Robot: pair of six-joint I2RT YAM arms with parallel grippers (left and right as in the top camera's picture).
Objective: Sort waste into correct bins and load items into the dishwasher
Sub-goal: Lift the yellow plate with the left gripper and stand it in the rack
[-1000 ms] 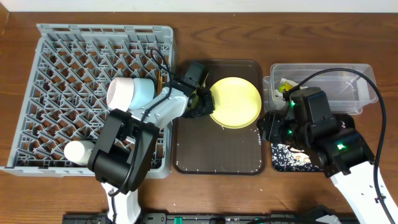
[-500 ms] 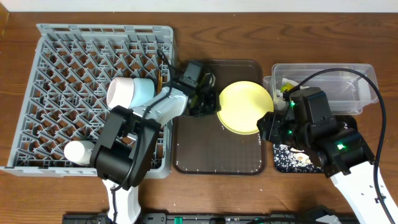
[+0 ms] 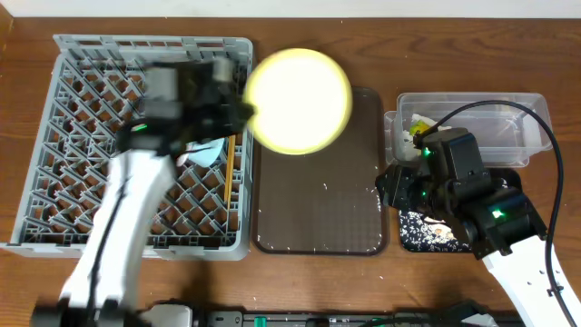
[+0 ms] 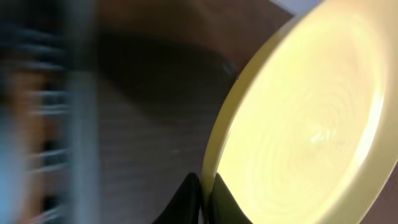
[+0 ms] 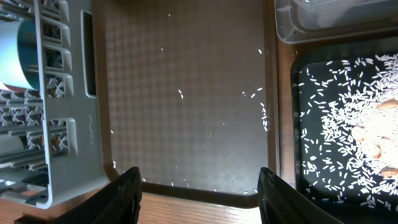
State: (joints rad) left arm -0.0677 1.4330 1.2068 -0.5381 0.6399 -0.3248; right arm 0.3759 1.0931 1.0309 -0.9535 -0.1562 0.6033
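My left gripper [image 3: 243, 111] is shut on the rim of the round yellow plate [image 3: 298, 100] and holds it raised above the top of the brown tray, beside the grey dish rack [image 3: 82, 73]. The left wrist view shows both fingers [image 4: 205, 196] pinching the plate's edge [image 4: 311, 124]. A light blue bowl [image 3: 207, 150] and wooden chopsticks [image 3: 227, 173] lie in the rack. My right gripper [image 5: 199, 186] is open and empty over the brown tray's right edge. Rice grains [image 5: 348, 118] lie in the black tray [image 3: 445, 238]. The clear tub [image 3: 508, 113] holds a green-and-yellow wrapper [image 3: 416, 125].
The dark brown serving tray [image 3: 318, 182] lies between rack and bins, with scattered rice grains [image 5: 261, 112] on it. The rack's corner [image 5: 62, 124] shows at the left of the right wrist view. My right arm [image 3: 472, 195] covers part of the black tray.
My left arm has swung up and left, lifting the yellow plate off the brown tray toward the rack. The right arm has not moved.
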